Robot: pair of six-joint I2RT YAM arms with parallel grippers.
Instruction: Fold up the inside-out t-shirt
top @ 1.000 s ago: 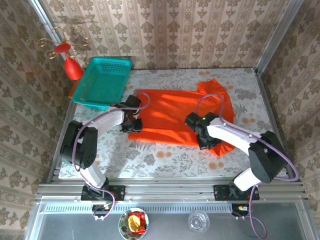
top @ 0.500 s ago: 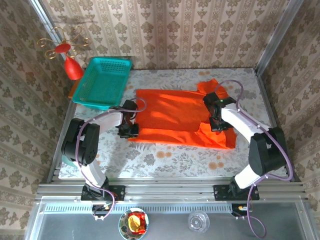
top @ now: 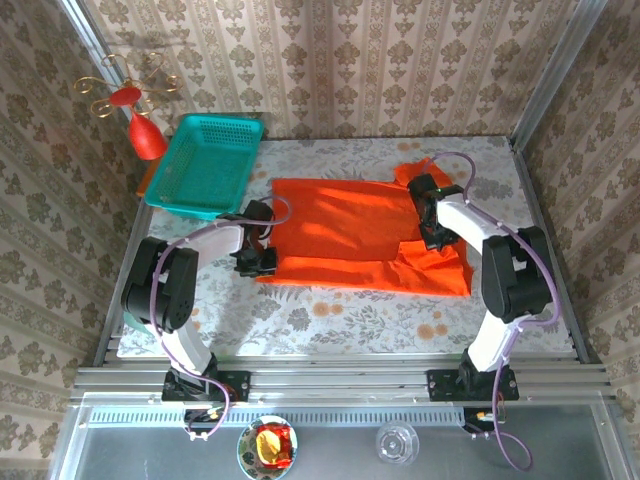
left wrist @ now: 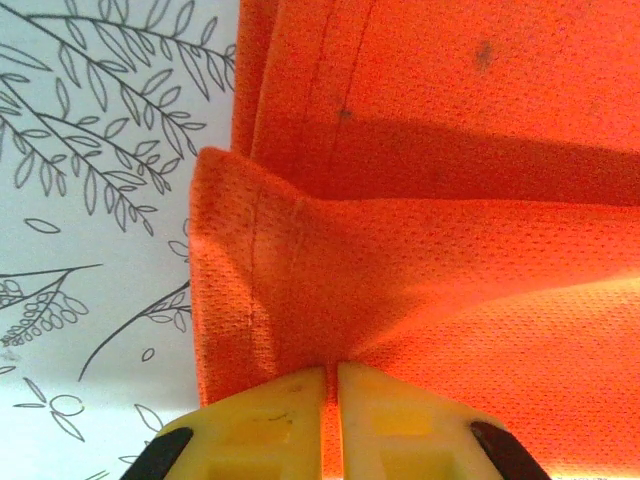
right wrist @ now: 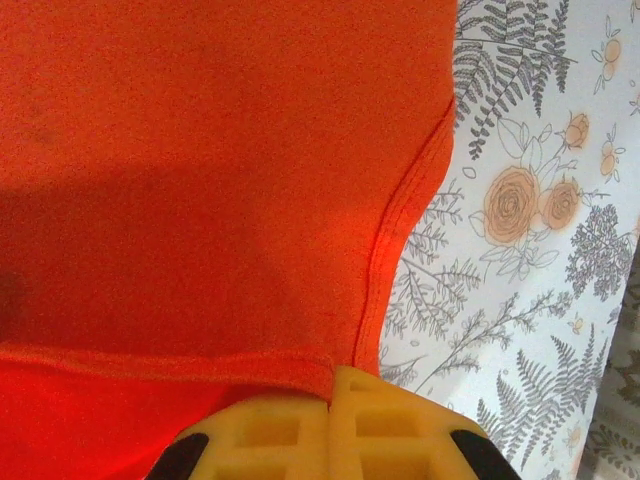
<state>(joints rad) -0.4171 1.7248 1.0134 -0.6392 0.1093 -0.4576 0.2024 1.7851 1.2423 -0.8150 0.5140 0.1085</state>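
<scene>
Orange-red mesh cloth, the t-shirt (top: 340,235), is spread on the counter (top: 330,318), stretched between the two pincers. Its near left corner is gripped by the left pincer (top: 256,262). The right pincer (top: 432,238) sits on the cloth towards its right end, where a doubled flap is seen just on the near side of that pincer and a bunched sleeve just beyond it.

From the left wrist, the left pincer (left wrist: 331,400) is seen all but closed, with a thin fold of the t-shirt (left wrist: 450,150) nipped between its yellow fingers (left wrist: 260,430). A stitched hem is drawn up into the grip, further layers lie ahead of the tips, and leaf-printed counter (left wrist: 90,200) is seen to the left of them.

From the right wrist, the right pincer (right wrist: 330,425) is seen fully closed, its fingers pressed together on a hemmed edge of the t-shirt (right wrist: 200,150). Cloth is spread ahead of it and to its left. A curved ribbed edge runs away from the tips, and flowered counter (right wrist: 520,250) is seen to their right.

A teal basket (top: 205,163) stands tilted beyond the left pincer and a little to its left, near the shirt's far corner but apart from it. A red ornament with gold wire curls (top: 128,96) is seen further left, by the papered wall.
</scene>
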